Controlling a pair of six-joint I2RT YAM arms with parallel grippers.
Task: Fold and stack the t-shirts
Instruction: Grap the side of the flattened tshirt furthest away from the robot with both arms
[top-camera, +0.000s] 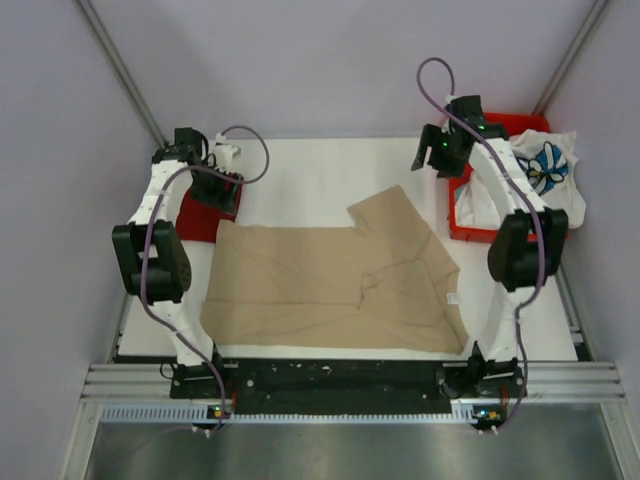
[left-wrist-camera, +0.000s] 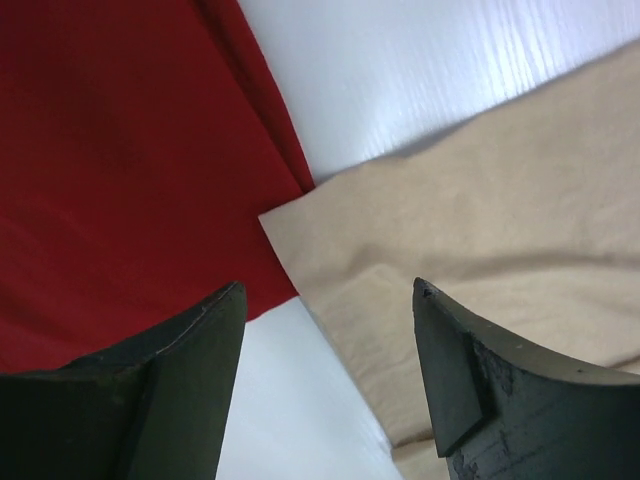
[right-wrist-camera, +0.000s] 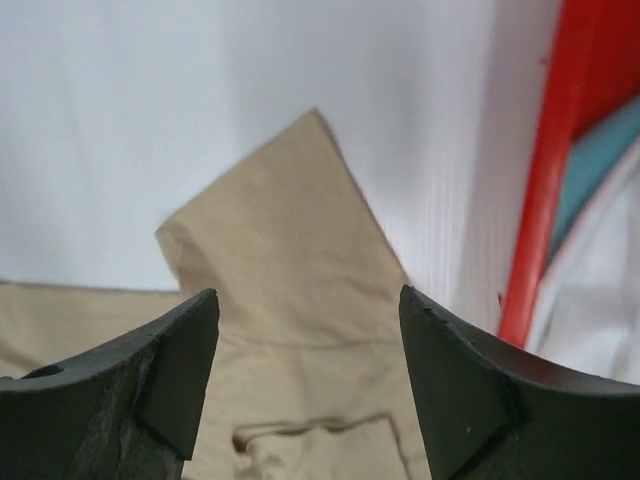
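Across the middle of the bench (top-camera: 320, 165) the tan t-shirt (top-camera: 335, 290) is lying spread out and mostly flat, one sleeve reaching toward the far right corner. Near the far left corner the dark red t-shirt (top-camera: 205, 215) is lying on the bench, and in the left wrist view a corner of the tan cloth is touching its edge. The left gripper (left-wrist-camera: 325, 290) is hovering over that meeting point, released, with its fingers wide apart and nothing between them. By the right edge the red bin (top-camera: 470, 228) is sitting with the white t-shirt with blue print (top-camera: 545, 170) spilling over its rim, and a strip of the teal t-shirt (right-wrist-camera: 590, 175) is showing inside. The right gripper (right-wrist-camera: 305, 295) is hanging above the tan sleeve tip, just beside the bin, likewise released and grasping nothing.
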